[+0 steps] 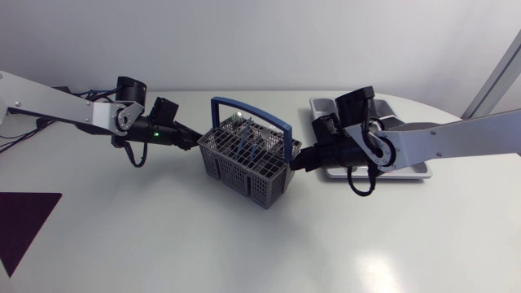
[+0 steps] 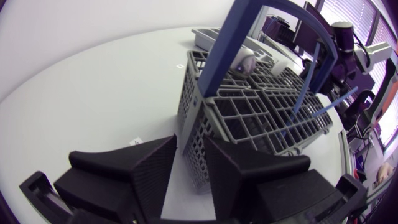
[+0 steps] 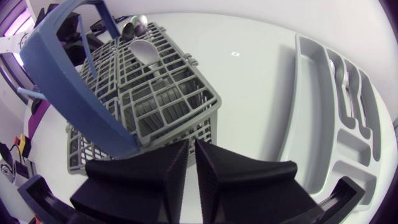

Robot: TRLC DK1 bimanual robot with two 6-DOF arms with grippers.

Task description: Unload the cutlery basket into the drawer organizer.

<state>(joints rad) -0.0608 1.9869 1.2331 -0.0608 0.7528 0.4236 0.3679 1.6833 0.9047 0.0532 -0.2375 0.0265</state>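
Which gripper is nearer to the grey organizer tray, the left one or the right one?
Right. The right gripper sits at the basket corner facing the organizer tray; the left gripper is beyond the basket's opposite side.

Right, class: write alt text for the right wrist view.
A grey cutlery basket with a blue handle, holding spoons, sits just ahead of the black gripper; a grey drawer organizer lies beside it on the white table.

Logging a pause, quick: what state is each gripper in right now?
Left gripper: at the basket corner; grip cannot be told.
Right gripper: closed, holding nothing, by the basket's rim.
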